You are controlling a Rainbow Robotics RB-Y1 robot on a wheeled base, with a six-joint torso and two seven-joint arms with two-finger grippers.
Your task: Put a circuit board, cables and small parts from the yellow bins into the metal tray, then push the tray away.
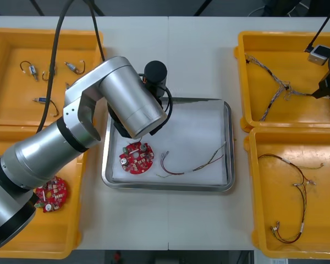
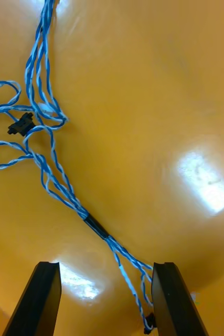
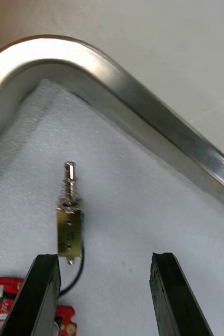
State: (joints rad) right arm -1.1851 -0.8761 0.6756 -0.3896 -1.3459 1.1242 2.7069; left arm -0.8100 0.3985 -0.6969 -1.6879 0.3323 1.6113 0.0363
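Observation:
My left gripper [image 3: 104, 257] hangs open just above the white inside of the metal tray [image 1: 226, 144], near one of its corners. A small metal part [image 3: 70, 223] with a spring and a dark lead lies on the lining just beyond the left finger [image 3: 38, 294], free of both fingers. Close by lies a round red circuit board [image 1: 136, 158], and a red and yellow cable [image 1: 193, 165] lies to its right. My right gripper [image 2: 106, 265] stands open low over the far right yellow bin [image 1: 247, 82]. The twisted blue and white cable [image 2: 64, 184] runs between its fingers.
The far left bin [image 1: 3, 38] holds several small metal parts [image 1: 30, 69]. A second red board [image 1: 50, 193] lies in the near left bin. The near right bin [image 1: 256, 220] holds a dark cable [image 1: 297, 192]. My left arm [image 1: 126, 99] covers the tray's left part.

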